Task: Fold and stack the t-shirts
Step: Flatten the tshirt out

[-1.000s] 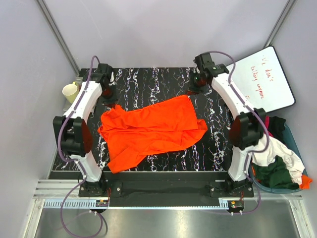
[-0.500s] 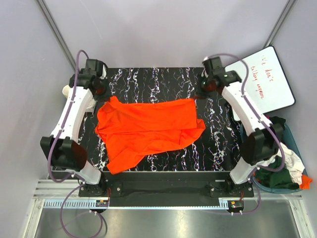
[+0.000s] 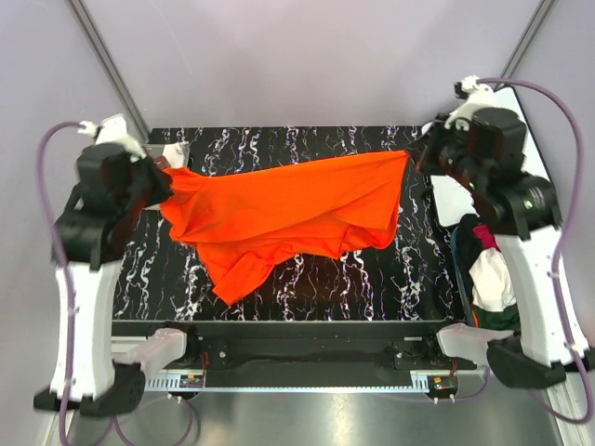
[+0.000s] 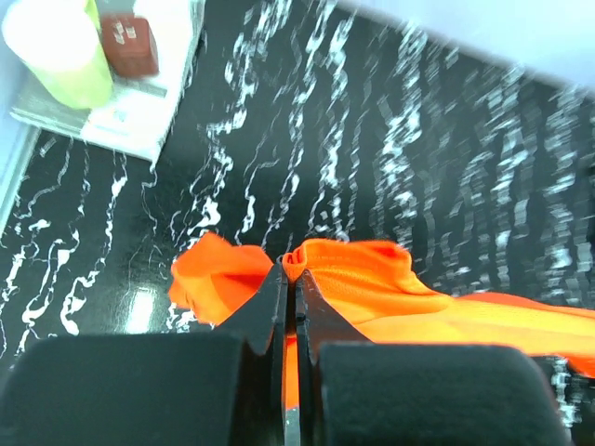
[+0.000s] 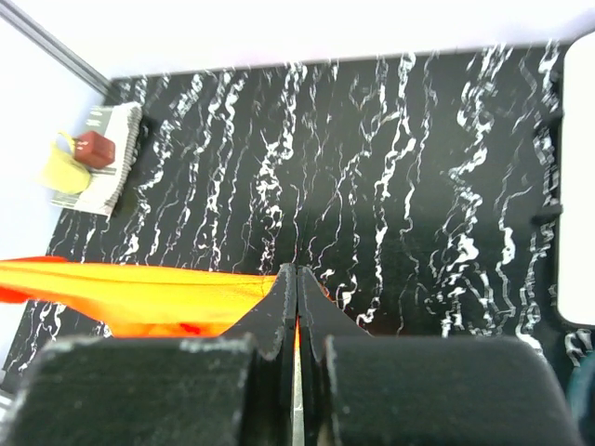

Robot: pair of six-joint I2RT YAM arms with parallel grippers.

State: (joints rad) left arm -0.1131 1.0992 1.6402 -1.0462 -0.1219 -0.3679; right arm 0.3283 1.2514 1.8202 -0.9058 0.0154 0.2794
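Observation:
The bright orange t-shirt [image 3: 288, 209] hangs stretched above the black marbled table [image 3: 307, 288], held at both upper corners. My left gripper [image 3: 160, 177] is shut on its left corner; in the left wrist view the fabric [image 4: 372, 283] bunches at the fingertips of that gripper [image 4: 289, 269]. My right gripper [image 3: 416, 153] is shut on its right corner; in the right wrist view the cloth [image 5: 139, 288] runs left from the closed tips of that gripper [image 5: 297, 271]. The shirt's lower part sags to the table at the front left. White, dark green and magenta-red shirts [image 3: 493, 279] lie piled at the right.
A white board with red handwriting [image 3: 446, 195] lies at the right, mostly behind the right arm. A yellow cup [image 4: 56, 42] and a red object [image 4: 125, 45] sit on a grey tray [image 4: 139, 121] at the table's far left corner.
Both arms have lifted and swung outward, raising the orange shirt's two far corners higher and pulling it taut. The shirt's lower part lay creased on the table earlier.

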